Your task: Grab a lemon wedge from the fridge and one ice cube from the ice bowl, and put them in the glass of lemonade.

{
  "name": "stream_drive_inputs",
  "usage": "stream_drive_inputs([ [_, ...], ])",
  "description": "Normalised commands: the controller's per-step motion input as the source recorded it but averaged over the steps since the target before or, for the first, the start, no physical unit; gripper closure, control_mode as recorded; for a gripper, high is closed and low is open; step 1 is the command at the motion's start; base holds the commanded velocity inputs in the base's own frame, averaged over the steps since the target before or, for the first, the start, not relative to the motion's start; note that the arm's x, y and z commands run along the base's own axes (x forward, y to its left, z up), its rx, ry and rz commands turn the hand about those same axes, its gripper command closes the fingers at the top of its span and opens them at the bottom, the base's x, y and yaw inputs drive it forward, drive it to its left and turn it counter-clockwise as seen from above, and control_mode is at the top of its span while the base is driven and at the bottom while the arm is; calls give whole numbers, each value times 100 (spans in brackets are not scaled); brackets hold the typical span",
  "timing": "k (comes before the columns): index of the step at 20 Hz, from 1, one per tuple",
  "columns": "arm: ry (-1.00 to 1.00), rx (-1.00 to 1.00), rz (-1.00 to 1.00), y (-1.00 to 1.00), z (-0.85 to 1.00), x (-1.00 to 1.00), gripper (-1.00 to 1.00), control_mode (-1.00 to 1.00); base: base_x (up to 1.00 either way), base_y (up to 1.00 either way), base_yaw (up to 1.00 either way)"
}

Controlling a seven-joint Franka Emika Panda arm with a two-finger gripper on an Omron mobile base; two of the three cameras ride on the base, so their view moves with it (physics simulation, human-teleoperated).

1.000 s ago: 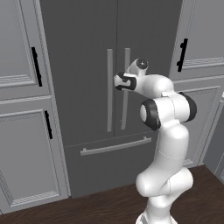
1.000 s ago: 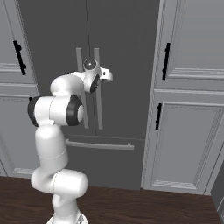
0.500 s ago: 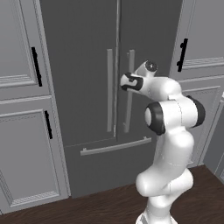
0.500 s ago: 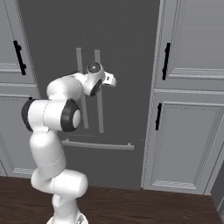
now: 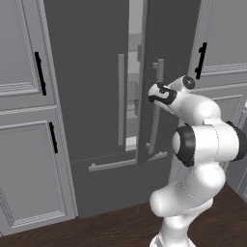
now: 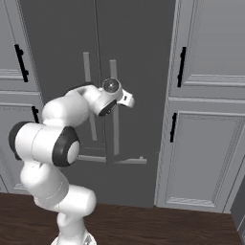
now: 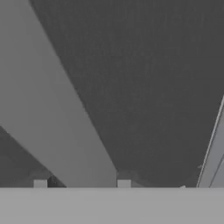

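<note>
In both base views the fridge (image 5: pixel 91 77) filled the centre of the frame, and its right door (image 5: pixel 166 72) had swung ajar compared with a second before, when both doors sat flush; a narrow pale gap now ran down the upper centre of the left base view, between the two door edges. The gripper (image 5: pixel 157 94), at centre right in that view, was on the right door's bar handle (image 5: pixel 155 106), and in the hand view the handle (image 7: pixel 61 127) ran as a broad pale diagonal band passing between the two finger tips at the bottom edge. The jaws stood either side of the bar and appeared to be clasped on it, though actual pad contact could not be made out. Judgement: the door-opening step was under way but far from done; the gap was too slim for reaching in. Through the slit only pale shelf edges were visible; the lemon wedge, presumably inside, could not be seen. Ice bowl and glass of lemonade lay outside these frames. In the right base view the forearm lay to the left of the gripper (image 6: pixel 125 99), which was in plain sight, but the door gap was not readable there.
</note>
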Motion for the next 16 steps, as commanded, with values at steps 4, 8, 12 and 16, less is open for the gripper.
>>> stream_drive_inputs([
  [4,0,9,-3,-100,24,-75,100,-100,0,0,0],
  [8,0,8,-3,-100,10,-71,100,-100,0,0,0],
  [12,0,7,-4,-100,3,-61,100,-100,0,0,0],
  [16,2,1,-6,-74,18,-39,-100,-100,0,0,0],
])
